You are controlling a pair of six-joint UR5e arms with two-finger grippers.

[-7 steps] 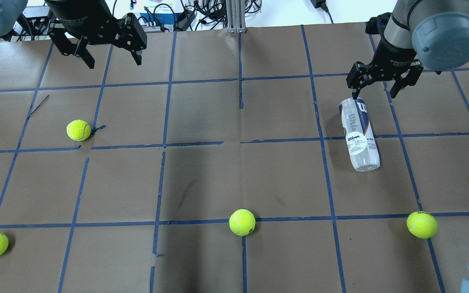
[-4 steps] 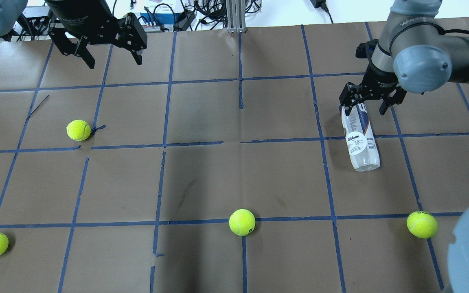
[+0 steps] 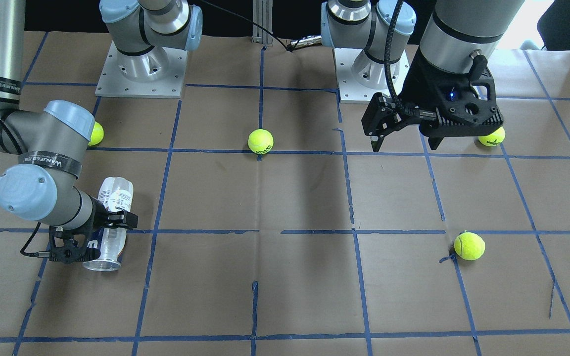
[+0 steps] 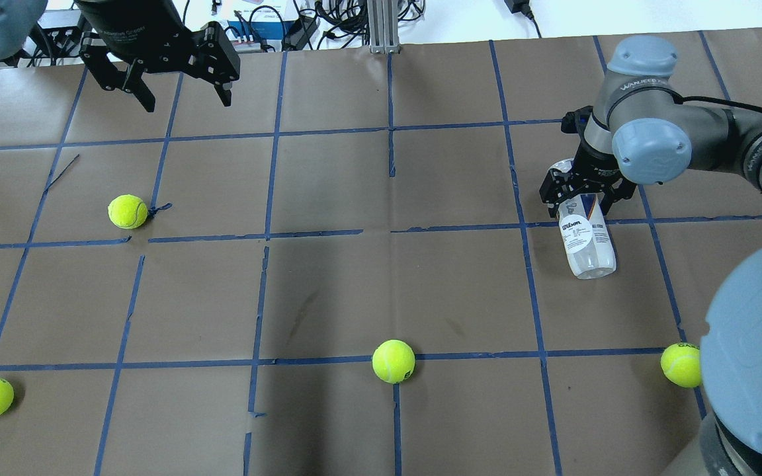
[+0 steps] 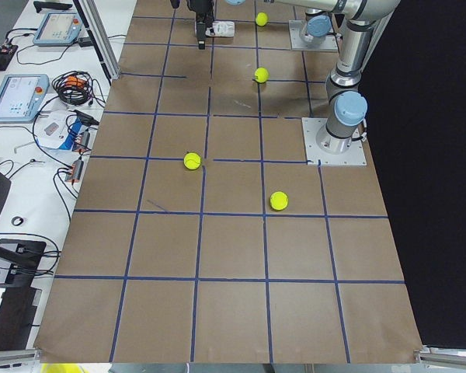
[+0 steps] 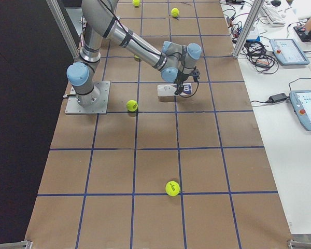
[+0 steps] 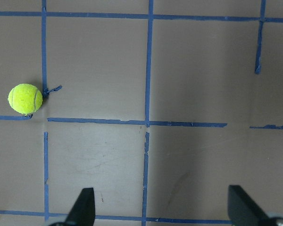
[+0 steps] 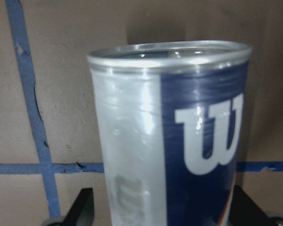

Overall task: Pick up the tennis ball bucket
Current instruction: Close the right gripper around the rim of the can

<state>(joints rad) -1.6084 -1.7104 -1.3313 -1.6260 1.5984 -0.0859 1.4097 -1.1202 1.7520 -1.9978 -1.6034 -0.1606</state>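
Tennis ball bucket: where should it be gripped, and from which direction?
Grip the round body across its width, from above: the tennis ball bucket lies on its side. The open right gripper straddles it near the rim end; mid-body would probably balance better.

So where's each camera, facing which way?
Front: across the table, facing the robot; left arm, right arm.
Overhead: behind the robot, looking down; left gripper, right gripper.
Left side: table's end, along it; left arm.
Right side: opposite end; right arm.
Left wrist: down at a ball; fingertips.
Right wrist: close on the can; fingertips.
Front and overhead share the can.
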